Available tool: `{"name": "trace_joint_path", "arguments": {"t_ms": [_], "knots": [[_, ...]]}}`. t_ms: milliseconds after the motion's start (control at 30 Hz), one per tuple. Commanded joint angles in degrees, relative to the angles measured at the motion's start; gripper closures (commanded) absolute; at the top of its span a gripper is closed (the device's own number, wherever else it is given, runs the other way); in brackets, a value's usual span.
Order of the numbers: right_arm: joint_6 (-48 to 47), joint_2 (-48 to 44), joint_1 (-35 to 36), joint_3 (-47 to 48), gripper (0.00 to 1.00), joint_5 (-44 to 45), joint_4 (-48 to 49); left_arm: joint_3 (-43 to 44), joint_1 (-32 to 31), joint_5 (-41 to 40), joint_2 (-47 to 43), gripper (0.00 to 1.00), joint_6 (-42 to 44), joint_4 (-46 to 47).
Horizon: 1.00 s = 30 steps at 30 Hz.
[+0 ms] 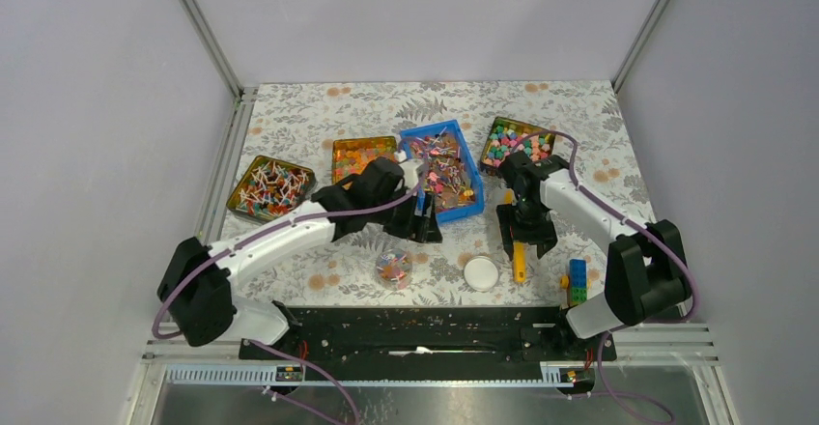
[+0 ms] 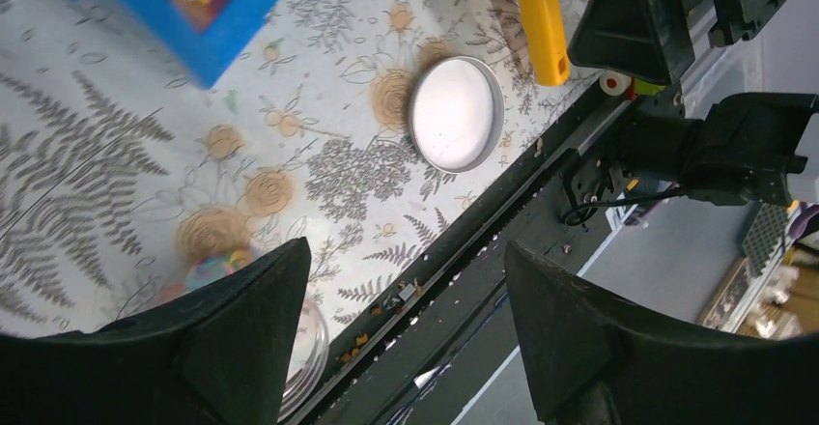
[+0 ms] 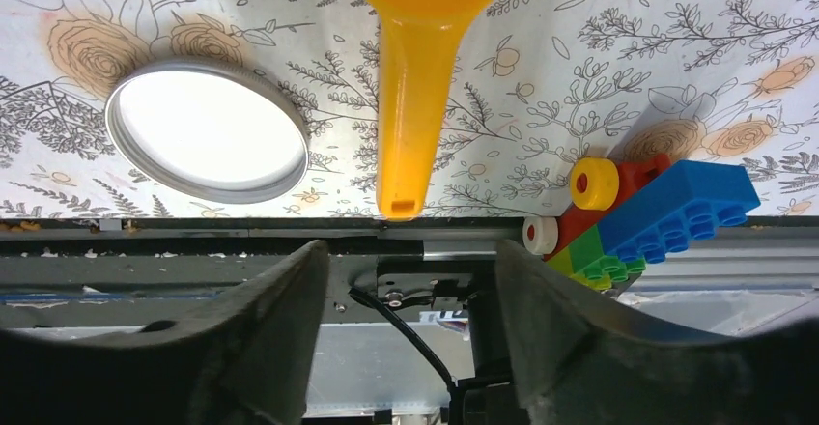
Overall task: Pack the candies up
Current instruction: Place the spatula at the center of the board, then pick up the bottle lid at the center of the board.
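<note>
My left claw (image 2: 406,256) stands wide, with nothing between its fingers. The candies (image 1: 444,172) lie heaped in the blue bin (image 1: 464,213) just beyond that claw. Its wrist camera catches only one corner of the bin, cut off at the upper left, so I can barely see the sweets from there. A few more candies sit in a small round tub (image 1: 393,269) on the near side of the claw; from the wrist the tub is mostly hidden behind one finger, and its contents are a coloured blur. The lid (image 2: 456,113) lies flat ahead of the open fingers, apart from the tub.

My right claw (image 3: 410,251) is spread wide too and grips nothing. The yellow scoop (image 3: 417,97) lies straight ahead of its gap; the handle end stops just short of the fingertips and the bowl is cut off at the top of the frame. The toy bricks (image 3: 666,208) sit to the claw's right, near the table edge. From overhead I can make out this claw's fingers under the wrist.
</note>
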Motion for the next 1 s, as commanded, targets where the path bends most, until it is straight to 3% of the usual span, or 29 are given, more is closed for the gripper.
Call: {"name": "trace_joint_path", "arguments": {"t_ms": [0, 233, 433, 700, 967], "knots": [[-0.3, -3.2, -0.5, 2.4, 0.27, -1.2, -2.0, 6.1, -4.1, 1.3, 4.5, 0.26, 3.4, 0.9], [1.1, -6.7, -3.0, 1.4, 0.11, -4.9, -1.6, 12.6, -9.9, 0.9, 13.5, 0.28, 7.2, -1.2], [2.2, -10.7, -11.6, -1.2, 0.10, -11.9, -0.4, 18.8, -14.2, 0.2, 19.9, 0.30, 11.4, -4.3], [4.5, -16.8, -29.0, -4.8, 0.09, -22.3, 1.5, 26.1, -19.6, -3.8, 27.7, 0.34, 17.0, -8.9], [4.7, -19.2, -34.8, -6.3, 0.08, -23.1, 1.5, 34.0, -26.4, -11.5, 35.6, 0.37, 25.0, -14.4]]}}
